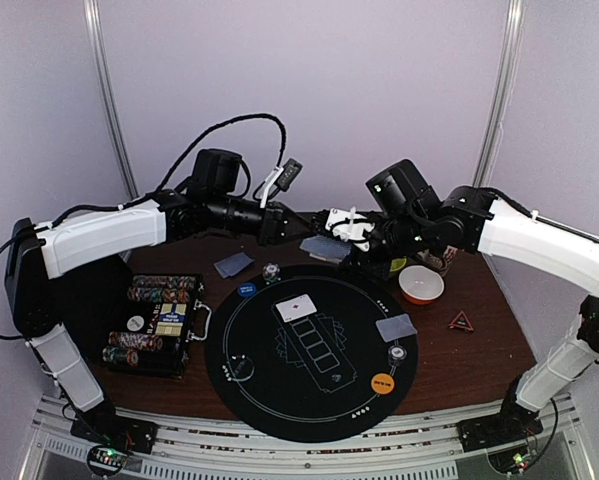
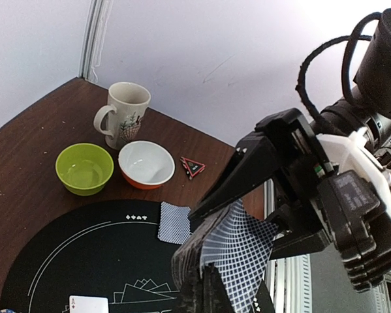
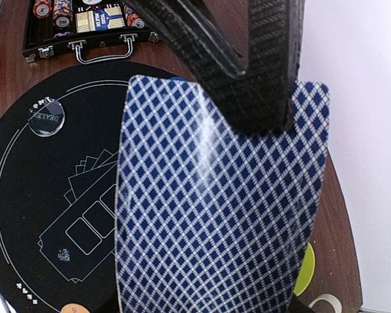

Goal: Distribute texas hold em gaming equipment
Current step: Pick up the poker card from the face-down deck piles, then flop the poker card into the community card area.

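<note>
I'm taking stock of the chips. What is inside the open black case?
The case holds rows of striped poker chips, a blue-and-yellow card box in the middle and a white disc. Whatever lies beneath them is covered.

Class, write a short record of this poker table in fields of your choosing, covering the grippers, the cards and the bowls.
held card: blue-checked back, raised, pinched by left gripper
left gripper: shut on held card's edge
right gripper: part shut on card deck
mat: round, black; carries face-up card and face-down card
off-mat card: face down, on wood beyond mat's far left
bowls: green bowl beside white-orange bowl, mug next to them
</note>
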`<state>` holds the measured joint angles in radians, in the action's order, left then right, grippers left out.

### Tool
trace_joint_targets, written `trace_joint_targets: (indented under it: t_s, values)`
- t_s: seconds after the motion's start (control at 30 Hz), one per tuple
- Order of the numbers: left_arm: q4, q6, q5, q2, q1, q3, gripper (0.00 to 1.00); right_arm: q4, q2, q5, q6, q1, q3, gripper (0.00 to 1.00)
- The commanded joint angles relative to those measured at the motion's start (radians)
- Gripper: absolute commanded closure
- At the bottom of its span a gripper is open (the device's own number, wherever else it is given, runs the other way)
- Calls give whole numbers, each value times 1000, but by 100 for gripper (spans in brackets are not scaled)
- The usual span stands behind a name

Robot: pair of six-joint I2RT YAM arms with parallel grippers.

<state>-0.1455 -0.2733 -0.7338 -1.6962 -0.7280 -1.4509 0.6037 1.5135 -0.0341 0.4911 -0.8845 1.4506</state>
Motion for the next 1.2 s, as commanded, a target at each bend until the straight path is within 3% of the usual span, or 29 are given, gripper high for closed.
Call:
trace_joint_targets:
  t_s: [0.0,0.3,0.47,0.6,0.7,0.8,0.93,1.07,1.17]
  values:
    - [52,32,-34,33,5,4,100,-8,-12,16,3,-4,19,50]
    - [141,34,-69,105,16,55,100,-13,-34,21,-5,8,-25,50]
    - [217,-22,-99,137,73,99,100,-10,-46,17,-9,23,-32,50]
    - [207,15,-97,177,120,122,100,-9,-57,9,-14,40,-38,50]
    - [190,147,-19,248,165,170,100,-4,-64,9,-14,47,-39,50]
    - [218,390,155,347,178,283,100,-5,-80,11,-16,52,-42,50]
    - [447,690,269,452,175,567,100,-9,-102,12,-14,59,-47,50]
    - [550,1065,352,429,102,732,100,-2,-111,13,-14,62,-38,50]
    - [615,1164,392,370,24,789,100,7,-117,18,-16,64,-34,50]
